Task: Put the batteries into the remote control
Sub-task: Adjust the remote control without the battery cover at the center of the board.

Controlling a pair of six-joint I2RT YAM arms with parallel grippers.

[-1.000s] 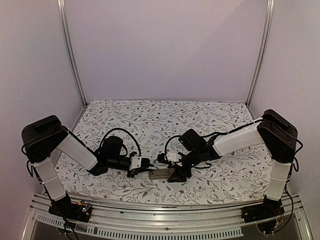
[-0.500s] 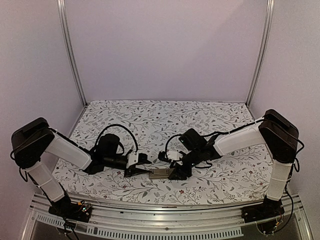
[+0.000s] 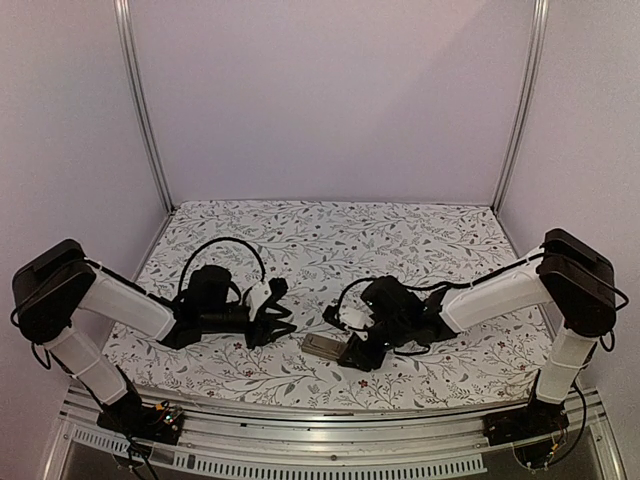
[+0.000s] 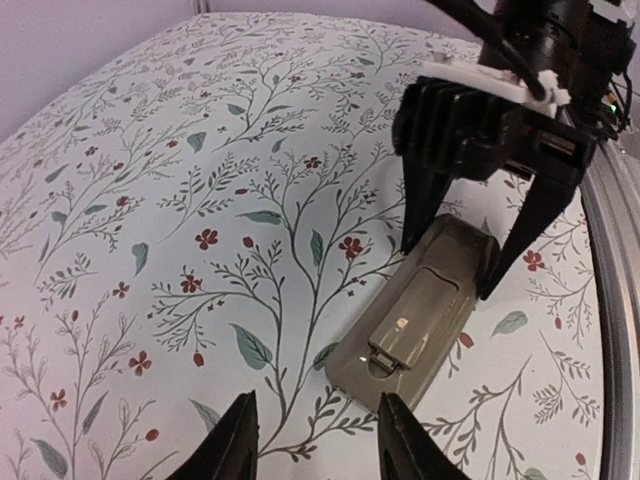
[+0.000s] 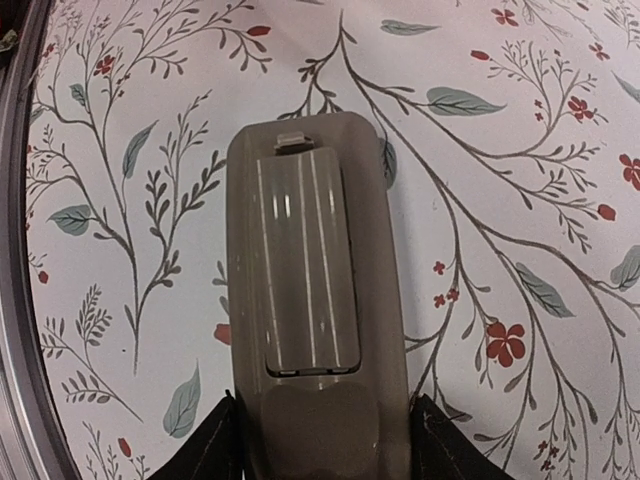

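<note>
The remote control (image 4: 420, 305) lies back up near the 6 o'clock edge of the tabletop (image 3: 330, 230). Its battery cover (image 5: 305, 265) is shut and no batteries are in sight, so loading seems finished. The left tool (image 4: 318, 450) is half open and empty. The right tool (image 5: 320, 450) straddles the remote's end; whether it grips, I cannot tell.

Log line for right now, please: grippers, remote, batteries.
left gripper: open, clear of remote | right gripper: astride remote's end, grip unclear | remote: back up on table, cover on | batteries: none visible
</note>
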